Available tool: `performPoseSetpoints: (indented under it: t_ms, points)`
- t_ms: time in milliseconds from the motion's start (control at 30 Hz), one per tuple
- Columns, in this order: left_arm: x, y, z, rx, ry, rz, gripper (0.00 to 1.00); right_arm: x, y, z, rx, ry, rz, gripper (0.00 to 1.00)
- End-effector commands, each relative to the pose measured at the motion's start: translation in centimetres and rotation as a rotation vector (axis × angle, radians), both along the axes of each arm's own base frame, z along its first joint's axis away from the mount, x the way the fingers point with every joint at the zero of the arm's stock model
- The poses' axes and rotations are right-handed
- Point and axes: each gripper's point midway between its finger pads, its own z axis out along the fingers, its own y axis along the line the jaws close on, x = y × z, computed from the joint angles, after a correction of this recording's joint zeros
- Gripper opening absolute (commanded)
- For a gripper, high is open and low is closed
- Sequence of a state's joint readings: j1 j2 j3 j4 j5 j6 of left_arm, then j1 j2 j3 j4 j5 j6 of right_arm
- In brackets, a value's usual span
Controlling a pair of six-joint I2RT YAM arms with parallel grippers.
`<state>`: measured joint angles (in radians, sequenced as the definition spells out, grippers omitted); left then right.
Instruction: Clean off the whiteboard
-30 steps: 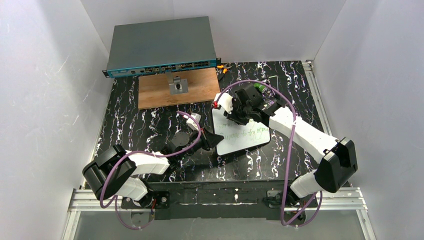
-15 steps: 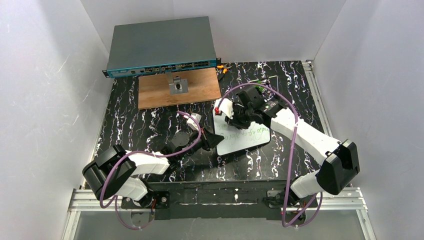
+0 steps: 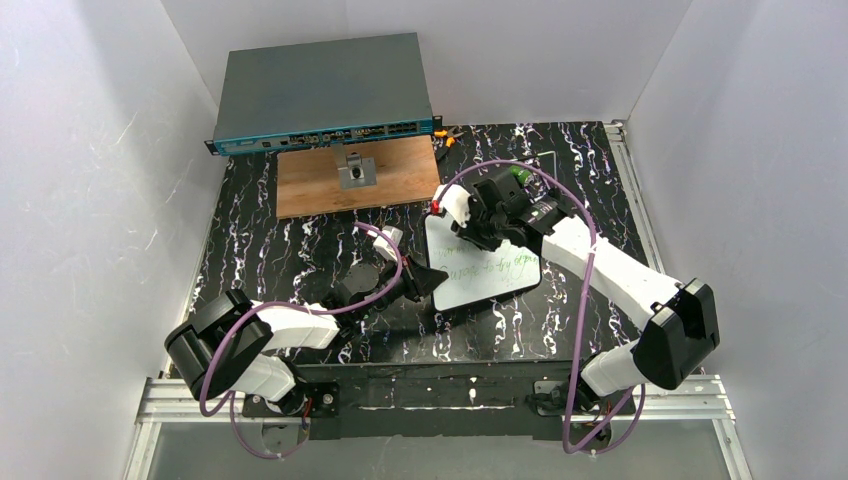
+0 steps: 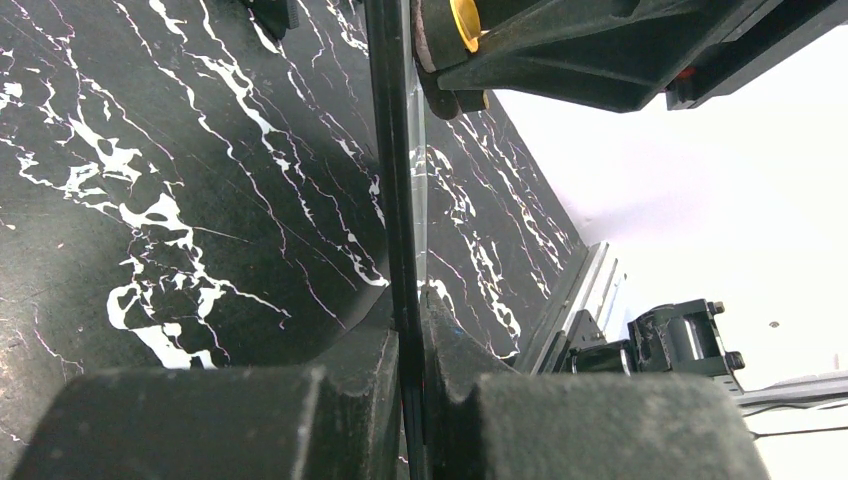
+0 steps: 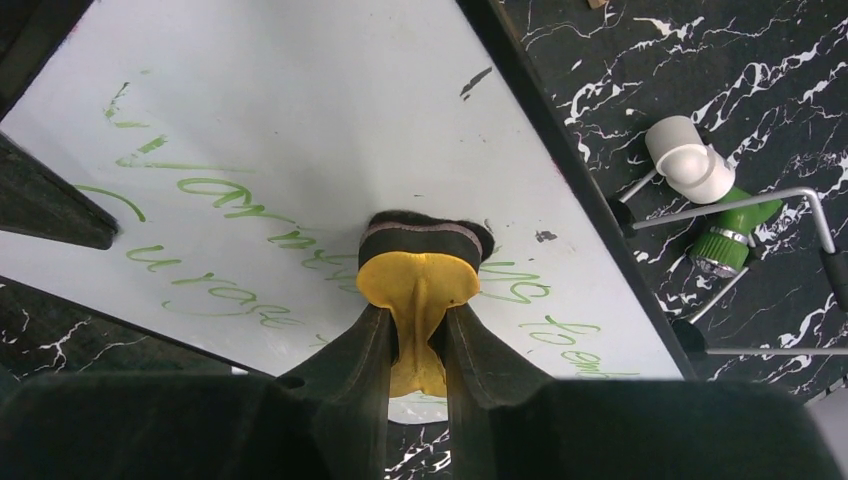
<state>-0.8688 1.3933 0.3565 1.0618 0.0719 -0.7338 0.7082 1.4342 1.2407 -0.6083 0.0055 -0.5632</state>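
Observation:
The whiteboard (image 3: 487,282) lies right of the table's middle, with green handwriting (image 5: 225,195) across its glossy face (image 5: 300,90). My left gripper (image 3: 432,281) is shut on the board's near-left edge, and the thin dark rim (image 4: 398,200) runs between its jaws (image 4: 412,312). My right gripper (image 3: 474,228) is shut on a yellow eraser (image 5: 418,280). The eraser's dark felt (image 5: 420,233) presses on the board's far part, amid the writing. The same eraser (image 4: 462,14) shows at the top of the left wrist view.
A green marker with a white cap (image 5: 712,205) and a wire stand (image 5: 800,200) lie just past the board's far-right edge. A brown wooden board (image 3: 300,185) with a metal fitting (image 3: 357,172) and a grey network switch (image 3: 322,92) sit at the back.
My right gripper slid the eraser a little nearer, then back. The left gripper and the board stayed put.

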Motion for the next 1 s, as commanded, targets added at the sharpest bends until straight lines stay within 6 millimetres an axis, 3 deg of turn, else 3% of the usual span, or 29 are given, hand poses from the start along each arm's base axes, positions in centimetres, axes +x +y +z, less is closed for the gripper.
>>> performPoseSetpoints:
  t_ms: [0,100,200,267,333,433,500,533,767,967]
  points:
    - [-2.0,-1.2,0.5,0.029,-0.073,-0.129,0.0,1.6,0.6,1.5,0.044,-0.062,-0.017,0.01]
    - [-2.0,-1.2,0.5,0.03,-0.073,-0.129,0.0,-1.0,2.0,1.2,0.093,0.045,0.104,0.01]
    - [-2.0,-1.2,0.5,0.031,-0.073,-0.129,0.0,-1.2,3.2,2.7,0.185,0.057,0.088,0.01]
    - [-2.0,-1.1,0.5,0.031,-0.073,-0.127,0.0,1.7,2.7,3.9,0.225,-0.025,-0.08,0.01]
    - [-2.0,-1.1,0.5,0.033,-0.073,-0.128,0.0,3.9,0.8,3.2,0.194,-0.086,-0.209,0.01]
    - [-2.0,-1.2,0.5,0.031,-0.074,-0.131,0.0,4.0,-0.3,2.2,0.147,-0.105,-0.214,0.01]
    - [-2.0,-1.2,0.5,0.032,-0.075,-0.131,0.0,-1.2,1.8,0.5,0.153,0.1,0.07,0.01]
    - [-2.1,-1.2,0.5,0.033,-0.076,-0.134,0.0,-2.7,3.0,1.5,0.214,0.168,0.132,0.01]
    - [-2.1,-1.3,0.6,0.034,-0.082,-0.142,0.0,2.8,1.8,4.2,0.288,0.007,-0.161,0.01]
    - [-2.1,-1.3,0.6,0.035,-0.085,-0.144,0.0,5.2,-1.4,3.1,0.245,-0.059,-0.307,0.01]
